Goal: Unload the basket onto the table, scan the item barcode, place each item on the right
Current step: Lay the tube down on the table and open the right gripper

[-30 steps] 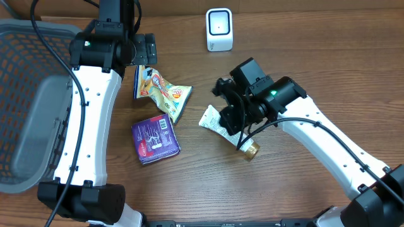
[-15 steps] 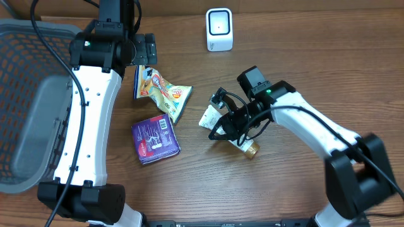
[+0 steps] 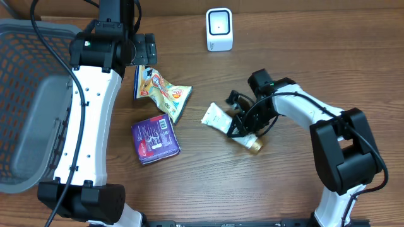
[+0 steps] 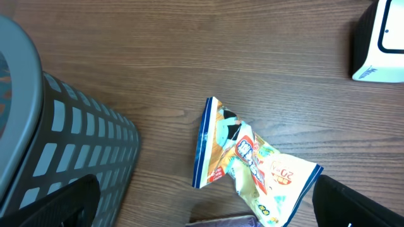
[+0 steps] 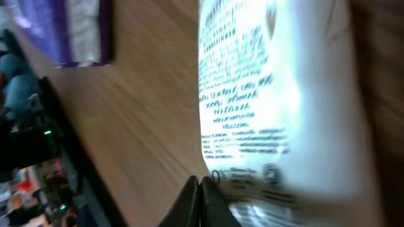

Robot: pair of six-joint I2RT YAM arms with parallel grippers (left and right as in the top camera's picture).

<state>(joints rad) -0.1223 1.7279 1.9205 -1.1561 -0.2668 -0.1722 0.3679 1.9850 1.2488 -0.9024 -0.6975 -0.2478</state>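
Your right gripper (image 3: 241, 123) has its fingers pressed together with nothing between them, tips low at the table (image 3: 315, 69), against or just beside the white tube (image 3: 216, 118); the wrist view is too blurred to say whether they touch it. The tube lies flat a little right of the table's middle, its gold cap (image 3: 254, 147) pointing toward 4 o'clock, with the scanner (image 3: 219, 29) well apart at its 12 o'clock. Closed fingers will only nudge it, so I would spread them, straddle the body across its width away from the cap, and clamp gently, since a soft tube probably squashes and slips. Small print shows on the upper side, but I cannot make out a barcode there, so check which face carries it before you lift, then turn that face squarely to the scanner's window and hold it steady. Your left gripper (image 3: 144, 50) hangs wide apart over the snack bag (image 3: 163, 92) at the tube's 10 o'clock; the purple packet (image 3: 155, 139) sits at 8 o'clock, so carry the tube clear of both.
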